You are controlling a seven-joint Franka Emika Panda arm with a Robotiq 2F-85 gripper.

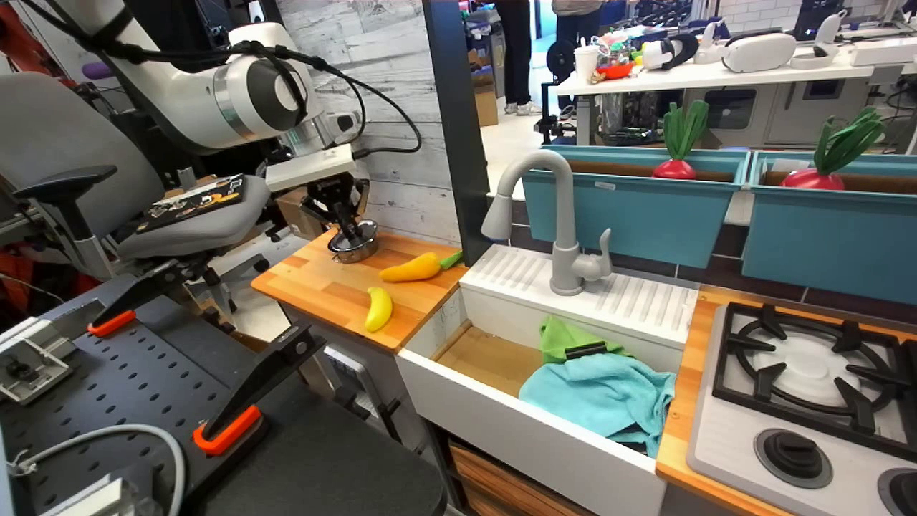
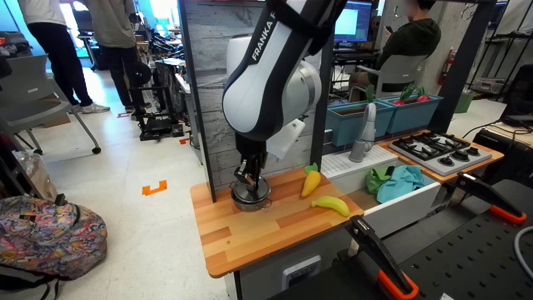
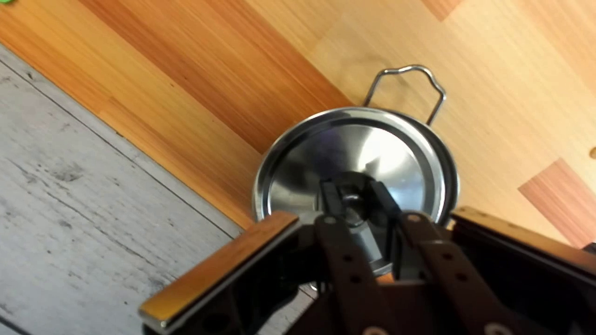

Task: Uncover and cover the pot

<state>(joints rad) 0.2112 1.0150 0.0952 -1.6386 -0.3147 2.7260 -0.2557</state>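
Note:
The pot (image 2: 246, 207) is a small squat round metal vessel with wire handles, standing upright on the wooden counter near the wall. Its shiny lid (image 3: 302, 172) lies over the mouth, shifted a little to one side, so a dark strip of the pot's rim shows in the wrist view. Whether the lid rests on the rim or hovers just above it, I cannot tell. My gripper (image 3: 354, 193) points down from above, its fingers (image 3: 330, 197) shut around the lid's knob, which is mostly hidden between them. In both exterior views the gripper covers the lid's middle.
A yellow banana (image 1: 379, 309) and an orange-yellow vegetable with a green top (image 1: 412, 269) lie on the counter (image 2: 233, 233) beside the pot. The plank wall (image 2: 216, 125) rises close behind. A sink (image 1: 530, 430) with cloths and a faucet (image 1: 566, 215) adjoins.

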